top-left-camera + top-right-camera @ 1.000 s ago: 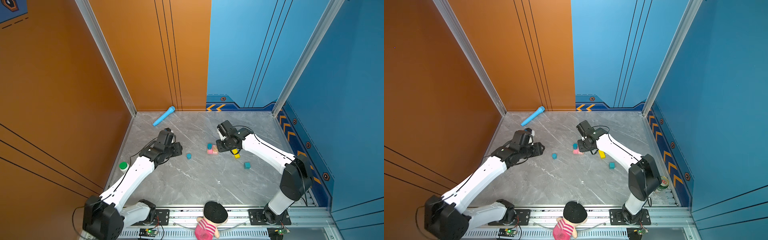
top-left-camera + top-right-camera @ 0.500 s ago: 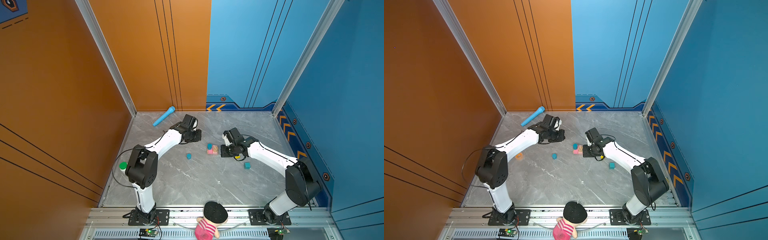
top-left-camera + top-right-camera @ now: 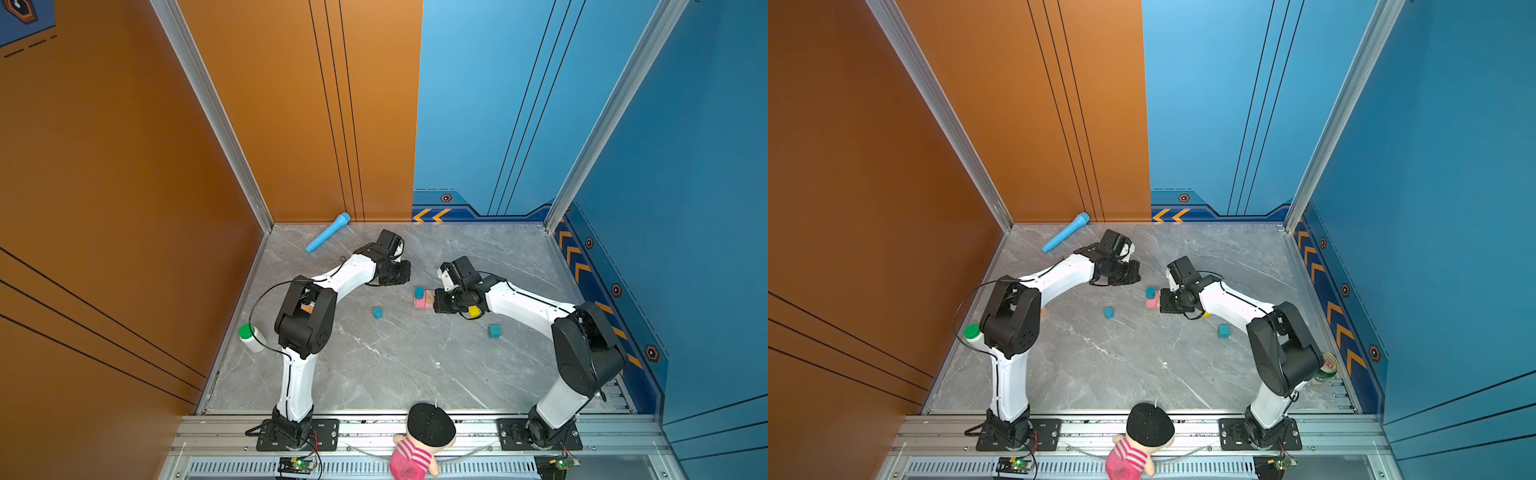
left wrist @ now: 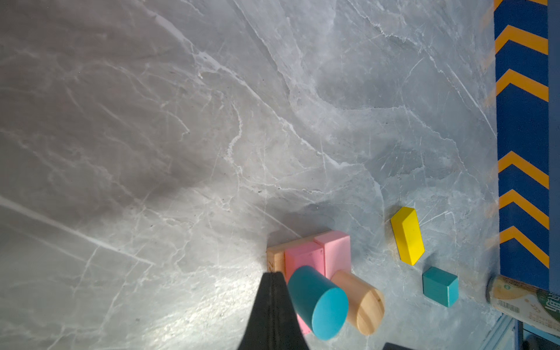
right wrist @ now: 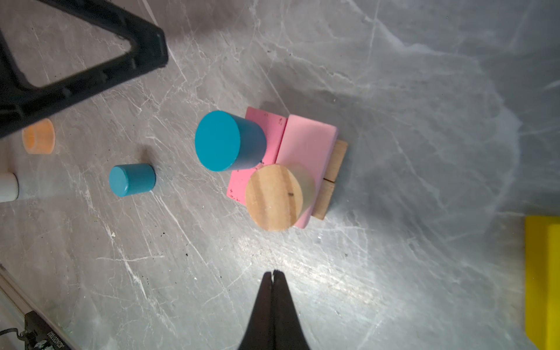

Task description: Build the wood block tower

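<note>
- Two grippers, both empty: left gripper [image 4: 272,275] has its fingers pressed together with nothing between them; right gripper [image 5: 274,272] likewise, tips meeting.
- Left tips are low, near the tower [image 5: 303,145] on its blue-cylinder side. Right tips are near its tan-cylinder side, clear of it.
- Tower now: pink painted wooden bars [image 5: 306,142] side by side on tan bare-wood bars [image 5: 331,169]. A blue painted wooden cylinder [image 5: 221,141] and a tan bare-wood cylinder [image 5: 274,197] stand upright on the pinks.
- Step in hand, my read: bridge the two cylinders with a bar.
- Yellow painted wooden bar [image 4: 407,235] lies flat on the grey marble-look tabletop [image 3: 374,374] near the tower, on the right arm's side, so right arm takes it.
- Do it well: open wide before descending, grip across the narrow width at mid-length, and lower level so both tops load together. A sideways nudge likely topples a cylinder, so back the left gripper off first.
- Second blue wooden cylinder [image 5: 131,180] stands loose near the tower. Teal wooden cube [image 4: 440,286] is beyond the yellow bar.
- Short orange piece [image 5: 38,136] lies further out, blurred.
- Light-blue toy microphone [image 3: 327,232], white bottle with green cap [image 3: 249,337], pink-striped doll with black hat [image 3: 419,444] and drink can [image 3: 1323,370] are well apart from the tower and block nothing.
</note>
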Robot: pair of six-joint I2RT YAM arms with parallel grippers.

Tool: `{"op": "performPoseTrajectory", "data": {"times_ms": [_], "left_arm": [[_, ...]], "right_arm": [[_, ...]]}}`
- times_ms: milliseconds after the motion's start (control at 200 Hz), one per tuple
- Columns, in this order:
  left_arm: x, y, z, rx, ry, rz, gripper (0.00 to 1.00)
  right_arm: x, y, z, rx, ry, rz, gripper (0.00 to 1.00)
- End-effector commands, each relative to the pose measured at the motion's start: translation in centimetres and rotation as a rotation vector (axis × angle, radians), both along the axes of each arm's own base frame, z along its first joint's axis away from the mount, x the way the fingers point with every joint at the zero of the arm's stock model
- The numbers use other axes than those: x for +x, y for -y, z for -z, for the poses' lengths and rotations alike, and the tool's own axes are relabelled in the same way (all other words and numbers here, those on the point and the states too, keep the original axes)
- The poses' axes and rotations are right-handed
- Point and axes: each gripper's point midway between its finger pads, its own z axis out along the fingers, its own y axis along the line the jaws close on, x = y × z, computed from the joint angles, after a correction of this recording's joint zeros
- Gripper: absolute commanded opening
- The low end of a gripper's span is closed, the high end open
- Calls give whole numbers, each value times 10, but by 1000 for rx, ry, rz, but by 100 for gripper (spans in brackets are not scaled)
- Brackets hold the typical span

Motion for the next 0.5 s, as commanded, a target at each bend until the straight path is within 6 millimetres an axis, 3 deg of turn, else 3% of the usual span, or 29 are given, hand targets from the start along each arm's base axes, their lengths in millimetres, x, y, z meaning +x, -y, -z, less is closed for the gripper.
{"op": "performPoseTrajectory", "data": {"times_ms": [0, 496], "left_arm": [[-6, 10, 5, -2, -27, 47, 0], [-16, 16, 21, 34, -62, 73, 0]], "right_arm": [[4, -3, 3, 24, -6, 9, 0], [11, -1, 10, 32, -25, 17, 0]]}}
